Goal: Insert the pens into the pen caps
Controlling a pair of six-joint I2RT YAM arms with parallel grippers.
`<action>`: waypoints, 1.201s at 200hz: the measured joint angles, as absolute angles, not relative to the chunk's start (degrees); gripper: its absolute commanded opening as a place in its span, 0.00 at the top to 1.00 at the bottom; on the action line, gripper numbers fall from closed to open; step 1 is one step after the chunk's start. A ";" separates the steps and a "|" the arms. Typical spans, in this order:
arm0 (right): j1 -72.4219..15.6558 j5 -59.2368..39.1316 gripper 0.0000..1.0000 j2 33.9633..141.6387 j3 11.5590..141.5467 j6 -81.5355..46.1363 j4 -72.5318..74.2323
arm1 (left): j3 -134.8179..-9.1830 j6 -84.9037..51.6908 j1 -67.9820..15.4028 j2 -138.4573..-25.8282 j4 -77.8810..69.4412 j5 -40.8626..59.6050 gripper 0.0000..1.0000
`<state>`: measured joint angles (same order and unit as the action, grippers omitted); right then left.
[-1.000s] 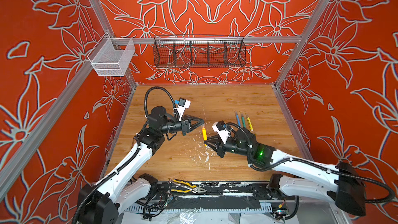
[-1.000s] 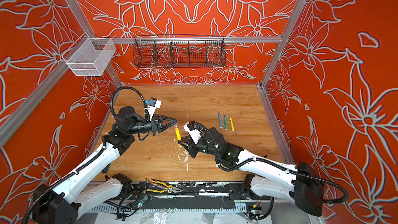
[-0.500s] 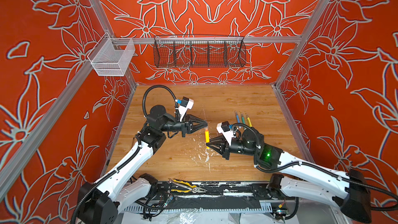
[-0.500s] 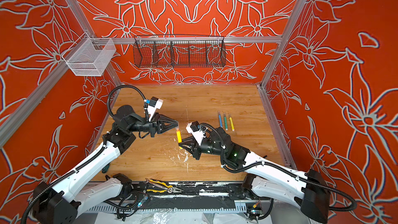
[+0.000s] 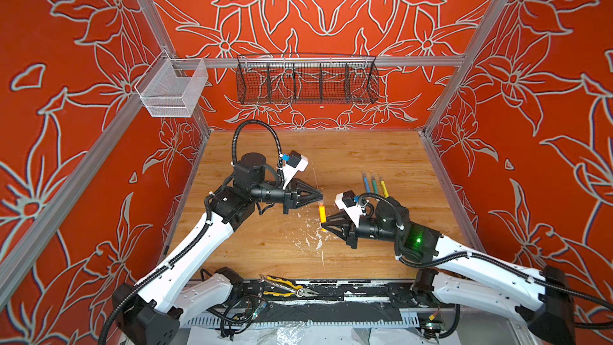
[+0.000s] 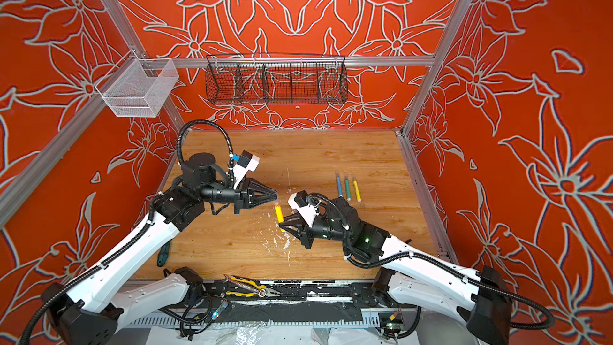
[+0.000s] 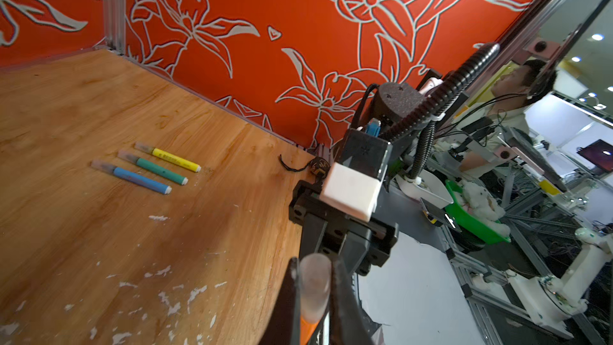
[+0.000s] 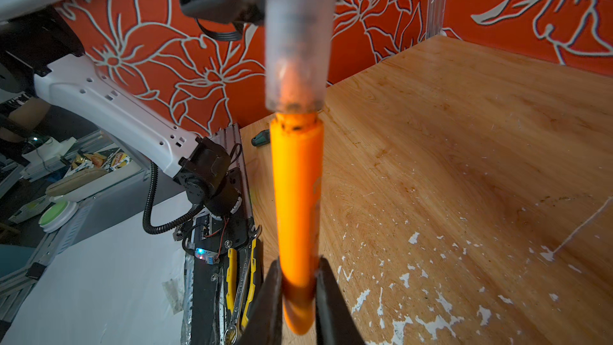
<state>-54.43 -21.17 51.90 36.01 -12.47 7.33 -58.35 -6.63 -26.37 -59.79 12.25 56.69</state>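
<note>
Two tools, both clamped: left tool point(image 5: 320, 197) on clear cap point(image 8: 295, 44), right tool point(image 5: 323, 226) on tail of orange pen point(image 8: 297, 194), both held above table point(image 5: 365, 253). Change over last second: tools closed gap between them and cap mouth went over nib. Narrow gap remained before barrel shoulder. Judged insertion begun, not seated. Pen long axis near level, nib end toward left tool, crosswise to both tools. Blue pen point(image 5: 366, 183), green pen point(image 5: 374, 184), yellow pen point(image 5: 384, 186) lay parallel beyond right arm, caps on.

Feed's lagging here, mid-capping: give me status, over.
Left tool shut on clear cap. Right tool shut on orange pen. Pen tip inside cap, not fully seated. Nothing in the way.
</note>
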 measured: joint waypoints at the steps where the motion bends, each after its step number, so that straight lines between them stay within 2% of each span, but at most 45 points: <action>1: -54.43 -21.02 1.00 51.81 36.01 -12.47 7.27 | -58.33 -6.59 -26.37 -59.75 12.25 56.55 1.00; 32: -54.46 -20.23 1.00 50.37 35.99 -12.21 6.09 | -52.01 -10.46 -26.37 -55.07 4.34 54.37 0.96; 48: -54.48 -20.62 1.00 50.48 35.99 -12.19 6.28 | -49.50 -13.39 -26.37 -53.91 -0.25 54.11 0.83; 54: -54.48 -20.64 1.00 50.50 35.99 -12.23 6.37 | -48.95 -14.39 -26.37 -54.02 -1.76 54.30 0.73; 76: -53.93 -19.55 1.00 50.83 37.06 -12.64 9.93 | -47.53 -17.02 -27.22 -54.85 -2.00 56.53 0.26; 92: -53.60 -18.81 1.00 50.87 38.72 -12.71 12.40 | -46.61 -17.91 -27.59 -54.68 -1.08 56.53 0.00; 98: -53.60 -18.55 1.00 50.85 39.11 -12.73 13.34 | -46.37 -18.39 -27.59 -54.33 -0.89 56.07 0.03; 139: -53.60 -18.06 1.00 51.00 39.44 -12.86 14.83 | -44.56 -18.96 -27.03 -48.31 -1.08 51.20 0.02; 166: -53.60 -19.33 1.00 52.69 40.49 -13.02 13.54 | -44.69 -19.20 -26.87 -48.47 -2.44 49.95 0.00; 183: -53.60 -21.12 1.00 54.70 41.87 -13.65 12.58 | -44.80 -19.29 -26.83 -49.45 -3.38 49.76 0.04; 224: -53.60 -26.30 1.00 58.24 44.36 -15.68 12.21 | -46.15 -19.18 -26.68 -52.58 -5.58 49.78 0.36; 240: -53.60 -27.35 1.00 58.65 44.58 -16.34 12.03 | -46.46 -19.25 -26.63 -52.82 -5.67 49.80 0.58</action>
